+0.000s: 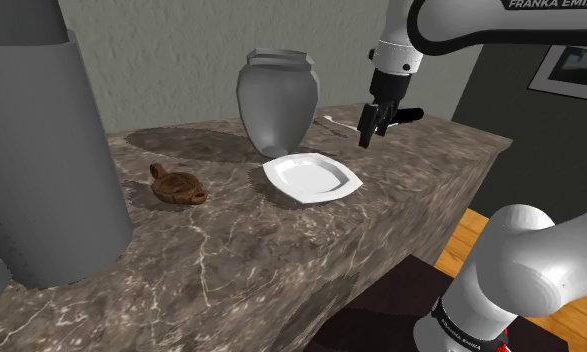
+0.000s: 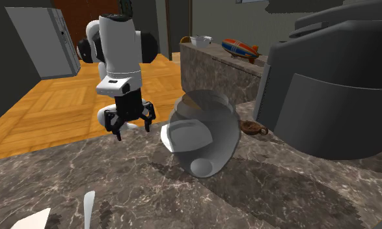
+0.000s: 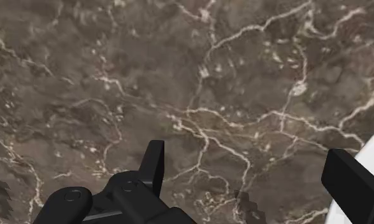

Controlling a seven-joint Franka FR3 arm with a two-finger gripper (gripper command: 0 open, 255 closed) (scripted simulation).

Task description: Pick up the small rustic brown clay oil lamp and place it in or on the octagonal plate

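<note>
Brown clay oil lamp (image 1: 177, 186), squat, loop handle, on veined counter (image 1: 231, 250), jaws apart near white plate (image 1: 313, 177)

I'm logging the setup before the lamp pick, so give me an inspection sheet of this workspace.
Surface: dark veined marble counter.
Job's things: brown oil lamp lies on the counter, apart from the white plate; nothing lies on the plate.
Clutter: grey vase behind the plate; large grey object beyond the lamp; white utensil beside the vase.
Grippers: gripper open, holding nothing, above the counter beside the plate.
Cables: nothing seen.
Surroundings: wood floor, framed picture.
</note>
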